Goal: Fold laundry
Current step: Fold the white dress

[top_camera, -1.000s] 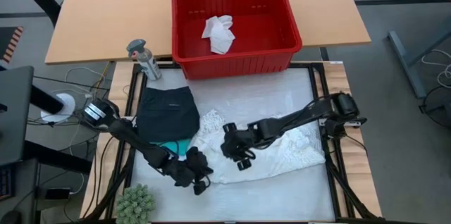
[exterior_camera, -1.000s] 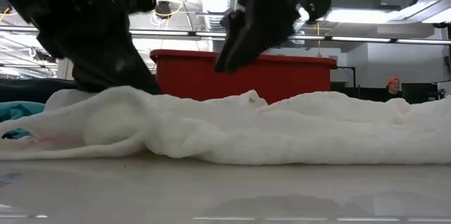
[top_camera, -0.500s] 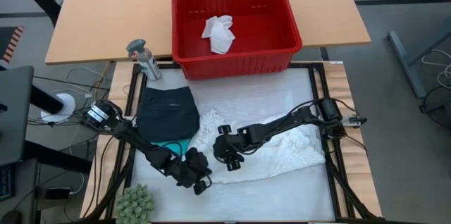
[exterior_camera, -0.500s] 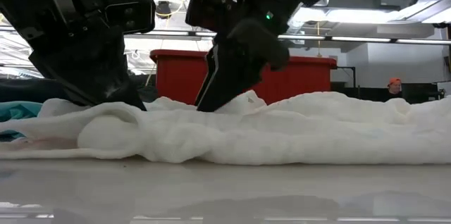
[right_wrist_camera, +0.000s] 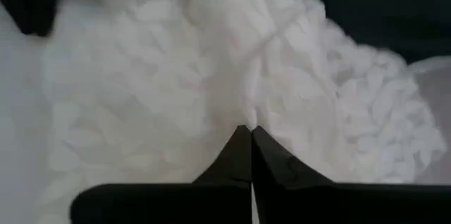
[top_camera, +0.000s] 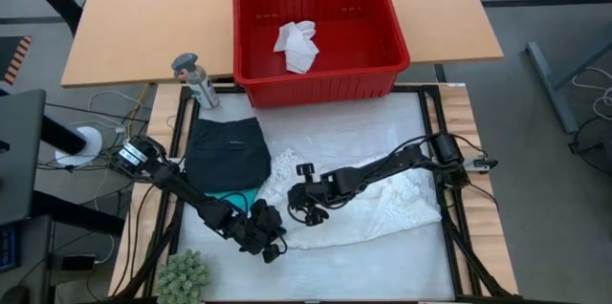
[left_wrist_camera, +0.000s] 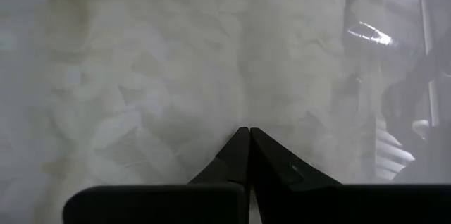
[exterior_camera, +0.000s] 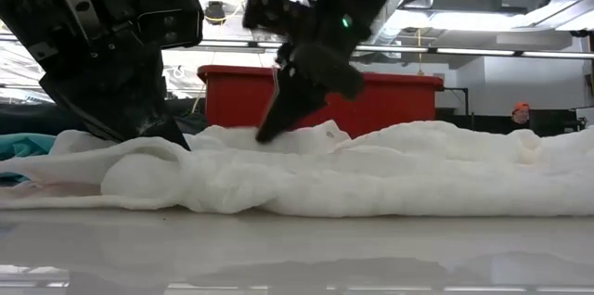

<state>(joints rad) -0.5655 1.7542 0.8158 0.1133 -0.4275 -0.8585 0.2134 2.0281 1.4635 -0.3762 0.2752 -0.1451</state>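
On the table mat, both grippers closed tight on white garment, left gripper at near edge, right gripper mid-cloth, apparently pinching fabric for a fold.

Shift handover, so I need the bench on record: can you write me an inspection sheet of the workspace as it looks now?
Surface: pale work mat in a dark frame; wooden table behind it.
Job's things: white garment spread on the mat; black garment lying over a teal garment; small white cloth in the red basket.
Clutter: green fuzzy plant; grey bottle-like item.
Grippers: left gripper shut, at the white garment's near edge; right gripper shut, down on the white garment.
Cables: loose wires left of the frame.
Surroundings: a person far behind.
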